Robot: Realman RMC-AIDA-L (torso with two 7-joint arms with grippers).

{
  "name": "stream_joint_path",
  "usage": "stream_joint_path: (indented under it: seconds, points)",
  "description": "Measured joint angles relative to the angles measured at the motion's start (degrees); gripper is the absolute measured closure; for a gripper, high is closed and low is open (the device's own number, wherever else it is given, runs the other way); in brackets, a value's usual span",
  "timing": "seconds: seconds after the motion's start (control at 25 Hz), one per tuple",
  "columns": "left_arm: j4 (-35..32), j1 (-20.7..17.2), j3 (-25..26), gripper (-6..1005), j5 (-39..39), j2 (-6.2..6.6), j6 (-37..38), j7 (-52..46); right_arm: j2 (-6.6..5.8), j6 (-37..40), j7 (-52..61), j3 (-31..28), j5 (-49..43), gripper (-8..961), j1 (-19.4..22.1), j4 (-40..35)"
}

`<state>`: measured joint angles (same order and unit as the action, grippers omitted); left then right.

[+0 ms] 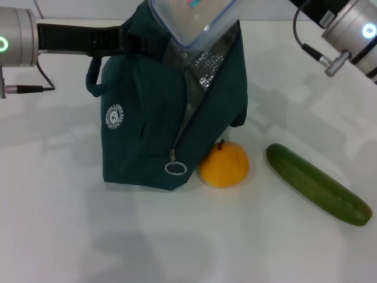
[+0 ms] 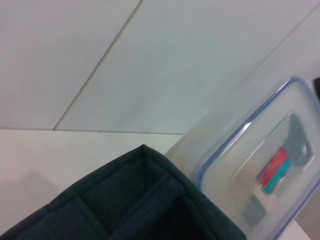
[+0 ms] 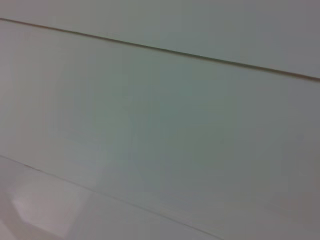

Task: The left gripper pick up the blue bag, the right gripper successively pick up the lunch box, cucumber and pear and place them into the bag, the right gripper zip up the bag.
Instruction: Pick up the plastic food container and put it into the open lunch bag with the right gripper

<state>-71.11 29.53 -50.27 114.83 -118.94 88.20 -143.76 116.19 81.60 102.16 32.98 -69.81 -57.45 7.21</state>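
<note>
The blue bag (image 1: pixel 147 118) stands on the white table with its zip open and its silver foil lining (image 1: pixel 206 65) showing. My left gripper (image 1: pixel 126 38) reaches in from the left and is shut on the bag's top edge. The clear lunch box (image 1: pixel 194 20) with a blue-rimmed lid hangs tilted over the bag's mouth, cut off by the picture's top. The left wrist view shows the lunch box (image 2: pixel 265 175) just past the bag's rim (image 2: pixel 150 200). My right arm's silver wrist (image 1: pixel 356 29) is at the top right, and its gripper runs out of view towards the box. The pear (image 1: pixel 224 165) touches the bag's right foot. The cucumber (image 1: pixel 318 184) lies further right.
The zipper's ring pull (image 1: pixel 175 168) hangs low on the bag's front, next to the pear. A loop handle (image 1: pixel 93 76) sticks out on the bag's left side. The right wrist view shows only pale flat surfaces. Bare table (image 1: pixel 88 236) lies in front of the bag.
</note>
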Motion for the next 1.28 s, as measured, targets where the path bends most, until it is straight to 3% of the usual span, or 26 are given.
stream_joint_path:
  seconds: [0.88,1.28]
  points:
    - [3.8,0.8,0.0,954,-0.4,0.22,-1.3,3.6,0.0,-5.5,-3.7,-0.3,-2.7,842,1.6,0.2]
    - [5.6,1.2,0.0,954,0.0,0.4,-1.8,4.7,0.0,-9.0,-5.1,-0.3,-3.3,841,0.2,0.7]
